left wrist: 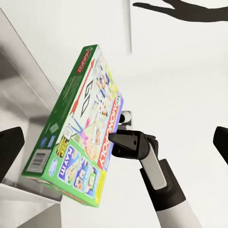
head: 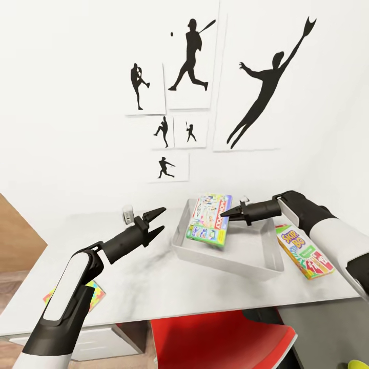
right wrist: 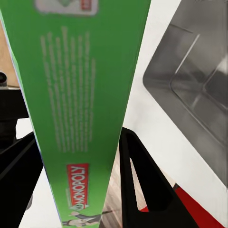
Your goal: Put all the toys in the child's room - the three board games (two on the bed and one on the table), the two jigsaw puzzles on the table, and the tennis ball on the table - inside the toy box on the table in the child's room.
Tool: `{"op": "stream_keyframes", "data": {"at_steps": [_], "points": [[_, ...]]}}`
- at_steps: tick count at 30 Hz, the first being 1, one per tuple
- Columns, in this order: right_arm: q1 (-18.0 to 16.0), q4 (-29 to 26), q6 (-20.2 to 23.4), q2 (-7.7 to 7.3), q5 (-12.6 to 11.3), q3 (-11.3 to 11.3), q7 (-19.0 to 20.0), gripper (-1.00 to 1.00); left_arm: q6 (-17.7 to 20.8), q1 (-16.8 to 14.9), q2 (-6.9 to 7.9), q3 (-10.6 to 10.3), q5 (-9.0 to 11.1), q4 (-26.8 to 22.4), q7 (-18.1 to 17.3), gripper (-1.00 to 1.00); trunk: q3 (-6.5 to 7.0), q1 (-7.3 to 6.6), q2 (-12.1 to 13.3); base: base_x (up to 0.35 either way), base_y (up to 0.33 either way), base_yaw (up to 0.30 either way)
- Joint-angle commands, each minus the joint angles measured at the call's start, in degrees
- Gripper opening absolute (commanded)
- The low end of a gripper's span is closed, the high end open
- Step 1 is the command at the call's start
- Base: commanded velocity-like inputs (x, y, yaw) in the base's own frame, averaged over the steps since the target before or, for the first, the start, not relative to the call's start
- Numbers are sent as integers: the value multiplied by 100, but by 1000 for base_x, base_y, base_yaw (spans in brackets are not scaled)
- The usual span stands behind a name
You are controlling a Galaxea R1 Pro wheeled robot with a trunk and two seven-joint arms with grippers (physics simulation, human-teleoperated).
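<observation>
Head view has the right gripper with jaws pinching the green-edged board game, holding it tilted over the toy box on the table. Left of the toy box, the left gripper hangs above the table with jaws spread, holding nothing. Right of the toy box lies a yellow-orange board game; a jigsaw puzzle sits far left of the toy box, near the table's front edge.

**What we see around the desk**

We see black baseball-player silhouette pictures on the white far wall. A red chair sits near us, and wood flooring shows at the left.
</observation>
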Motion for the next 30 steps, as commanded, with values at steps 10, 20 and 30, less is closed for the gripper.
{"op": "stream_keyframes", "data": {"at_steps": [10,20,30], "points": [[-19,7,32,-48,-16,12,22,-100,6,-7,-1,-6,61,-6,63,100,-17,3,-12,0,0,8],[-33,21,32,-60,-16,0,22,-100,8,-7,-1,-8,61,-6,62,100,-87,3,-12,0,0,1],[-45,25,32,-48,-16,-2,30,-100,7,-7,-1,-10,61,-6,62,100,-177,3,-12,0,0,0]]}}
